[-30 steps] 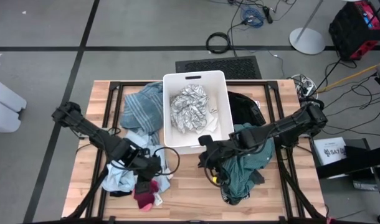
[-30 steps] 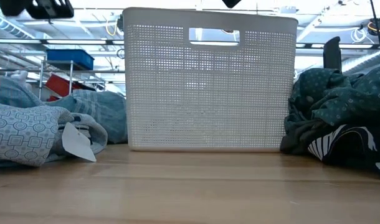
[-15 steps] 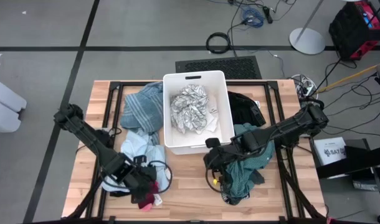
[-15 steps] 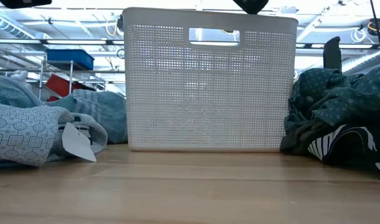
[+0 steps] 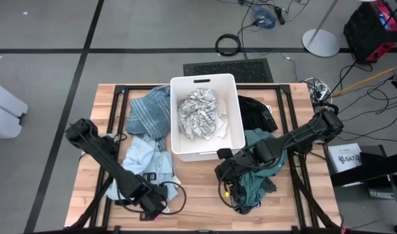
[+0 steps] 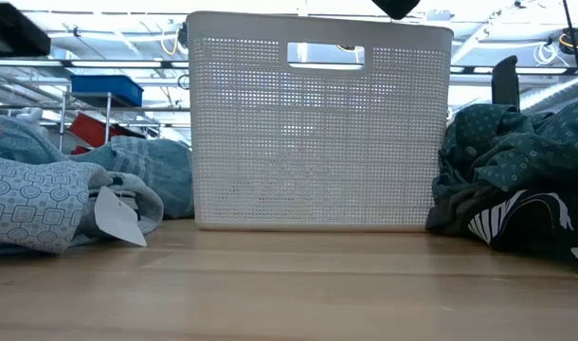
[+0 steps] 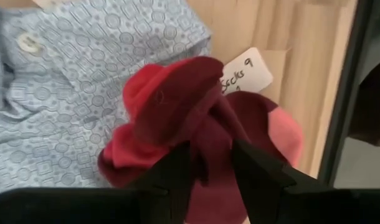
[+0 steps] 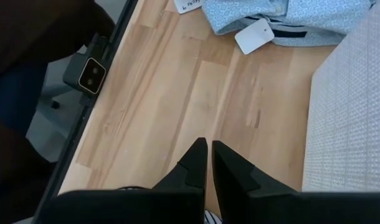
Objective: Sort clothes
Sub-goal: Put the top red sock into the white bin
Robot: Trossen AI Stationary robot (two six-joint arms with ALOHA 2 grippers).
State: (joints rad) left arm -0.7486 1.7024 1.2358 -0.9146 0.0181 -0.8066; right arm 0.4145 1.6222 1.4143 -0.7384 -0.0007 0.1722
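A magenta-pink sock bundle (image 7: 177,99) lies on the light blue patterned shirt (image 7: 65,93) near the table's front left. My left gripper (image 7: 210,149) (image 5: 154,207) points down over the bundle, open, one finger on each side of a dark fold. My right gripper (image 8: 209,144) (image 5: 221,174) hangs shut with nothing between its fingers, over bare wood in front of the white bin (image 5: 205,117). The teal green garment (image 5: 257,185) lies under the right arm. A white-grey patterned garment (image 5: 198,110) lies in the bin. My left gripper comes at the sock bundle from above, with its fingers (image 7: 177,171) standing on either side of the bundle's dark fold (image 7: 212,134). Whether the fingers touch the cloth I cannot tell. The bundle rests on the shirt and the table.
A blue striped garment (image 5: 150,114) lies left of the bin and a black one (image 5: 257,114) right of it. Paper tags (image 7: 246,71) (image 8: 254,35) lie by the shirt. The black table rail (image 7: 342,93) runs close beside the socks. Bare wood (image 5: 198,188) lies in front of the bin.
My left gripper has moved toward the table's near edge and down onto the magenta-pink socks, which it now covers in the high view; its finger gap looks unchanged. My right gripper has drifted a little toward the near edge, still shut.
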